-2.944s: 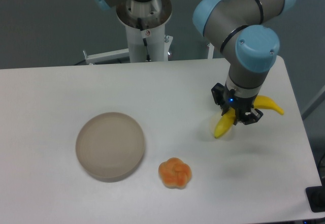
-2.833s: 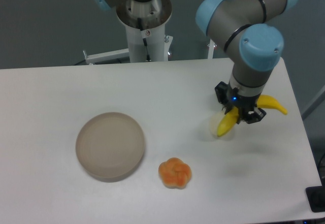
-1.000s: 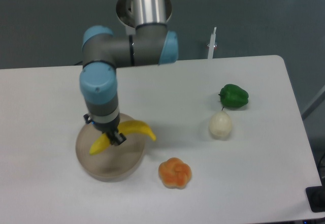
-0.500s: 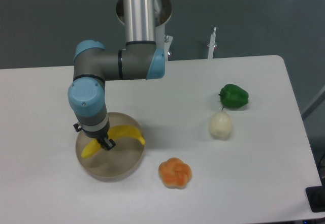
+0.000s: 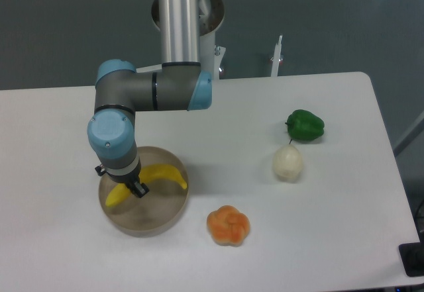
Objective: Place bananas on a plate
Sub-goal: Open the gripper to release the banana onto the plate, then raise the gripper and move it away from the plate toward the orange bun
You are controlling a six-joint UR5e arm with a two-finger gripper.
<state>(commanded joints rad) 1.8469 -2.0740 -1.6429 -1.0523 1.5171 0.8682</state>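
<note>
White tabletop (image 5: 218,113) filled most of the view, with a dark grey floor behind it and the arm's pale mounting column rising at the back edge. On the left part of the table sat the plate (image 5: 161,217), a round beige-grey dish with a low rim. The arm reached down from above, its grey links and blue joints bent so that the wrist pointed straight at the plate. The gripper (image 5: 130,187) was over the plate's left half, its 2 fingers pinching the banana (image 5: 164,175) near the middle of its length. The banana lay across the plate's upper half, curved side up, 1 end poking out to the lower left of the fingers and the longer part stretching right towards the rim; it seemed to be at or just above the plate's surface, though contact could not be told from this angle. Just off the plate to the lower right sat a lumpy orange fruit (image 5: 228,225). Well apart on the right side were a green pepper (image 5: 305,124) and, just below it, a whitish round vegetable (image 5: 288,163), the 2 close together but not clearly touching.
</note>
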